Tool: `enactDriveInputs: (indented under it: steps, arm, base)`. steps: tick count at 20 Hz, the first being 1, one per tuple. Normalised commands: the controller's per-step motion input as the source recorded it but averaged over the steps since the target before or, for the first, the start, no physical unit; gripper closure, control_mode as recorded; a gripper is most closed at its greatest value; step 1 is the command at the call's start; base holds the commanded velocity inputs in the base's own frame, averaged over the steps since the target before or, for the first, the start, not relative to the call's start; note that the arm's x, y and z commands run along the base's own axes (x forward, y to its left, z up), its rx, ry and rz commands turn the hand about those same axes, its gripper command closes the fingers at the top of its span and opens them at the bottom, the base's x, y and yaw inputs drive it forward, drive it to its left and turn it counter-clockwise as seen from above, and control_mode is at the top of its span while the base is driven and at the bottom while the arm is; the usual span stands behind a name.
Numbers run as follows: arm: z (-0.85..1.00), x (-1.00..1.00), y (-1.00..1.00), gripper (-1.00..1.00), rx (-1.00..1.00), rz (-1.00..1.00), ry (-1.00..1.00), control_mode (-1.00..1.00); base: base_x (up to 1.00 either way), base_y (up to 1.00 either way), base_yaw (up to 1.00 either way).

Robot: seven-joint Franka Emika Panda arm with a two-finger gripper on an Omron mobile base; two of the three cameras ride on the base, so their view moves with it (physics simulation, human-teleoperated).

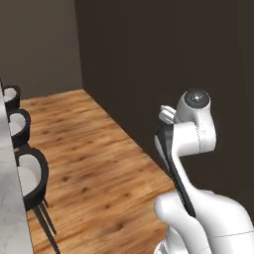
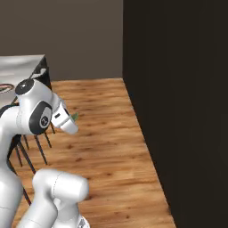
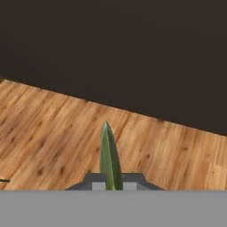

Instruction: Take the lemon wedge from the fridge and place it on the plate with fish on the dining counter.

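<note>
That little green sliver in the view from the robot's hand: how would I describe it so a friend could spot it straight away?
Start at the wooden floor below the dark wall, then drop to the gripper at the bottom of the hand view. The lemon wedge stands up between its shut fingertips, a thin pointed yellow-green blade. It is the one green thing against brown planks.

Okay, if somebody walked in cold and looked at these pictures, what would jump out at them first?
Probably the thin green lemon wedge pinched upright in the shut gripper, seen in the hand view over the wooden floor. Next, the big dark wall on the right of the right base view, and the dark stools lined along the marbled dining counter at the left.
</note>
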Motion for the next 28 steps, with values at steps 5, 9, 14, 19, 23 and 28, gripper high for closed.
enactDriveInputs:
  steps: [5, 9, 14, 19, 23, 28]
  arm:
    - [0.0, 0.0, 0.0, 1.0, 0.0, 0.0, 0.0, 1.0]
    - [0.0, 0.0, 0.0, 1.0, 0.0, 0.0, 0.0, 1.0]
    - [0.0, 0.0, 0.0, 1.0, 0.0, 0.0, 0.0, 1.0]
    - [0.0, 0.0, 0.0, 1.0, 0.0, 0.0, 0.0, 1.0]
    - [0.0, 0.0, 0.0, 1.0, 0.0, 0.0, 0.0, 1.0]
    - [0.0, 0.0, 0.0, 1.0, 0.0, 0.0, 0.0, 1.0]
  base:
    - [0.0, 0.2, 0.89]
    - [0.27, 0.19, 0.52]
    - [1.0, -0.05, 0.13]
    - [1.0, -0.51, 0.02]
    - [1.0, -0.8, 0.07]
    - [1.0, -0.97, 0.21]
